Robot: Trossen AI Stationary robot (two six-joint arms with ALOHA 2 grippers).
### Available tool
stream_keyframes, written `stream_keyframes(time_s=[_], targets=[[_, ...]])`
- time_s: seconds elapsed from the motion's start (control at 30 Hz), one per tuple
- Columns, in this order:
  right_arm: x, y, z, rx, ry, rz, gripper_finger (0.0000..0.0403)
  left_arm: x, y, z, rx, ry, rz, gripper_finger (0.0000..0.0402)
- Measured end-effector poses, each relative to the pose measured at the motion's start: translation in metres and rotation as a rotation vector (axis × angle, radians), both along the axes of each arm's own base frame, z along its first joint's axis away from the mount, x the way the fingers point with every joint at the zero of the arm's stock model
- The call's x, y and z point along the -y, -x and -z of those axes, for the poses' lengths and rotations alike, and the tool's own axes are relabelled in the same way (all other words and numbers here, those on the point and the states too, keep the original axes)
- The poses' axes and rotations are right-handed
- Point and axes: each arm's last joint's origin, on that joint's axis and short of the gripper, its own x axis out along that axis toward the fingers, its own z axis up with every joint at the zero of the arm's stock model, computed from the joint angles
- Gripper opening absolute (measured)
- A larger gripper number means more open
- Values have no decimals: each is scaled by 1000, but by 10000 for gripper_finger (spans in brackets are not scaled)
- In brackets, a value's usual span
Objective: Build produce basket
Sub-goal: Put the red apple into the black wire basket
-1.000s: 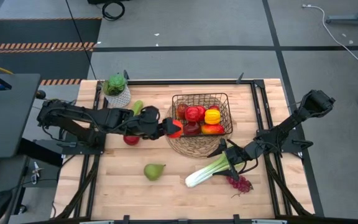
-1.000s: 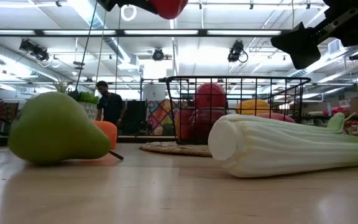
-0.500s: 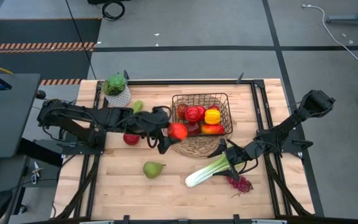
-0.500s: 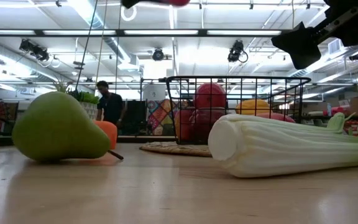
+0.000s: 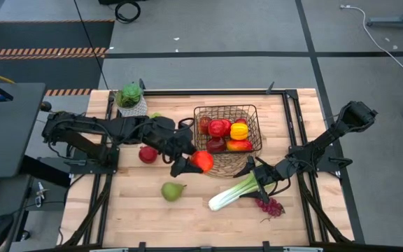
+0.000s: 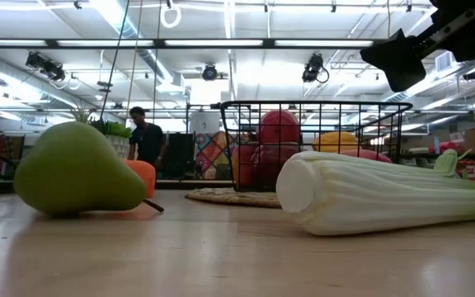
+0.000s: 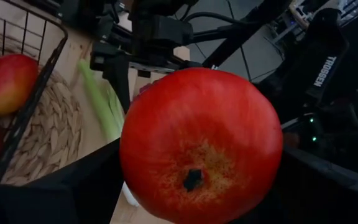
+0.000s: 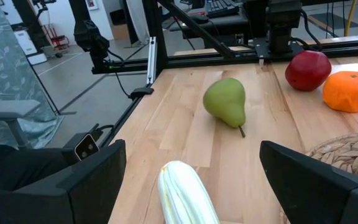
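My left gripper (image 5: 197,163) is shut on a red apple (image 5: 203,160), held in the air over the left rim of the woven mat (image 5: 222,166), by the near left corner of the black wire basket (image 5: 252,115). The basket stands on the mat and holds red apples, a yellow pepper (image 5: 238,130) and a red pepper. My right gripper (image 5: 256,179) is open; its fingers stand on either side of the celery (image 8: 182,193) without touching it. The celery lies flat on the table. A green pear (image 5: 173,190) lies on its side near the front. My left gripper pinches the apple between its two fingers (image 7: 73,186), one on each of two opposite sides (image 7: 132,155). The fingers come from the table's left, nearly level and tipped a little down. The apple hangs clear of table and mat, its blossom end (image 7: 193,179) toward the wrist camera.
A second red apple (image 5: 147,155) lies under the left arm, and an orange (image 8: 348,91) sits beside it. Purple grapes (image 5: 270,206) lie near the right gripper. A potted plant (image 5: 131,98) stands at the far left. Bare wood spreads along the front.
My left gripper has rolled about its own axis and carried the apple up and toward the table's near edge, away from the basket's left side; it has risen out of the low view. The pear has rocked slightly.
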Motion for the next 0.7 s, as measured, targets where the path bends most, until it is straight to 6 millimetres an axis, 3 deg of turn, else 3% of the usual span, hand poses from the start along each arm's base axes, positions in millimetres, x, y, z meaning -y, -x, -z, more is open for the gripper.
stream_keyframes(time_s=[0.2, 0.4, 0.6, 0.7], targets=[[0, 0, 0, 2, 7, 0, 373, -10, -6, 5, -2, -109, -84, 355], [2, -1, 0, 4, 9, 15, 373, -41, -43, 53, -144, -223, -200, 355], [2, -1, 0, 0, 3, 16, 373, -78, -59, 83, -381, -268, -232, 355], [2, -1, 1, -5, 1, 20, 373, -86, -64, 86, -425, -338, -184, 355]])
